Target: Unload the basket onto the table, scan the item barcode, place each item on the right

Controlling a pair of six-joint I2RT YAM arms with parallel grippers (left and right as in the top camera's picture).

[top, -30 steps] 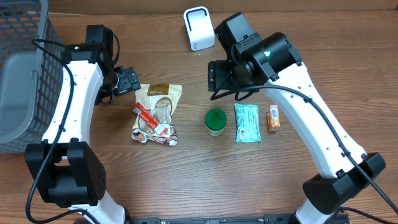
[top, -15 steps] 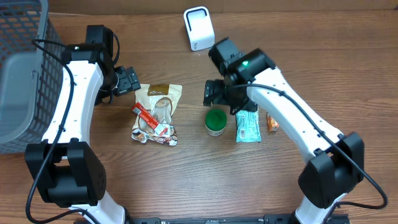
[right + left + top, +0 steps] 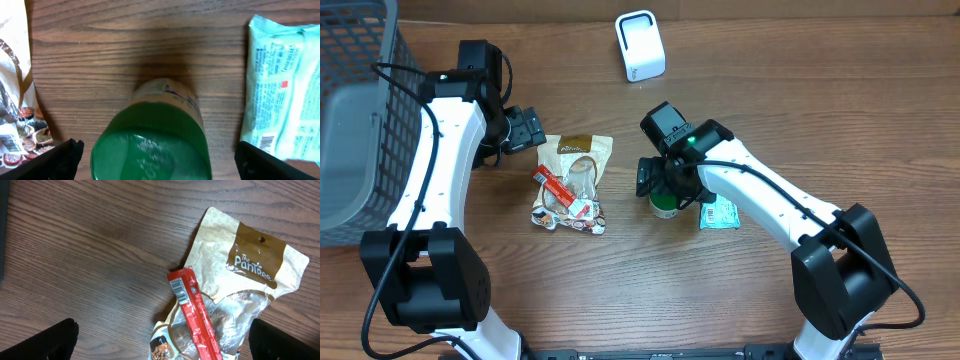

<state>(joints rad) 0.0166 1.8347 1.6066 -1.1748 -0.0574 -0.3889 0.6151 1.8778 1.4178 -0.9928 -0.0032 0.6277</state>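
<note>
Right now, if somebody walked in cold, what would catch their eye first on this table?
Probably the right tool, open and poised over the green-lidded jar at the table's centre. Next, the tan snack pouch to its left with a red stick pack lying across it, and the white scanner standing at the far edge.

The light is bright and even, and it comes from above. Shadows on the wooden table (image 3: 620, 290) are soft and small. The green lid (image 3: 150, 150) has a pale shiny spot and looks a bit blurry. The snack bag (image 3: 215, 255) looks sharp.
</note>
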